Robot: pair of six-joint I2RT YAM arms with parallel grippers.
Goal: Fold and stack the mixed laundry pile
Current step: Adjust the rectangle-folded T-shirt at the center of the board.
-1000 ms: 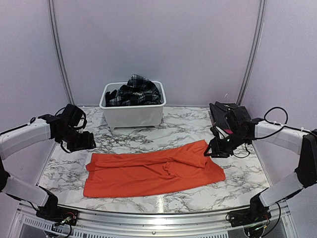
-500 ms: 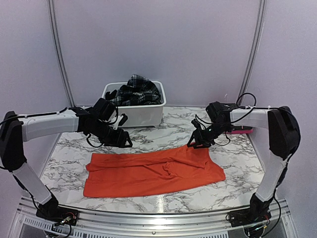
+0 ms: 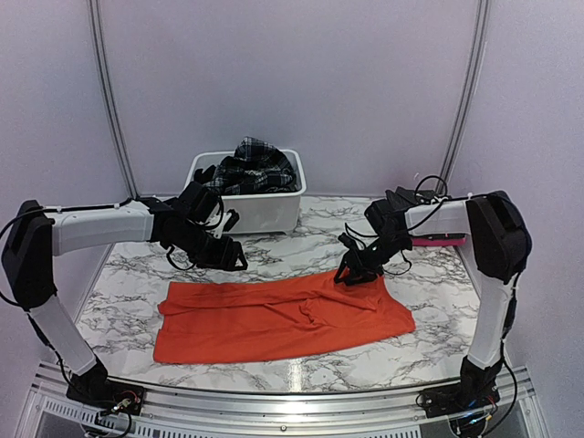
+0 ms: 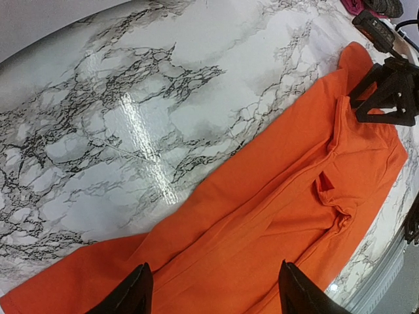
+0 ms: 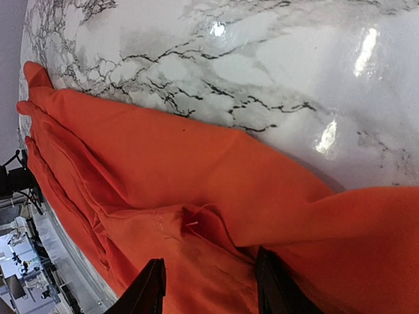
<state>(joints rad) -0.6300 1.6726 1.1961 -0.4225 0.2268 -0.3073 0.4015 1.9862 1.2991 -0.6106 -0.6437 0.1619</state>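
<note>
My left gripper (image 3: 234, 261) hovers centre-left, fingers spread and empty, above the orange T-shirt (image 3: 274, 319). My right gripper (image 3: 352, 272), fingers also spread, sits at the shirt's upper-right corner.

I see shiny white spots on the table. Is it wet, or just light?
Likely just glare: left wrist view, a bright streak on the marble table; right wrist view, small glints top right; top view, a pale sheen near the front edge.
</note>
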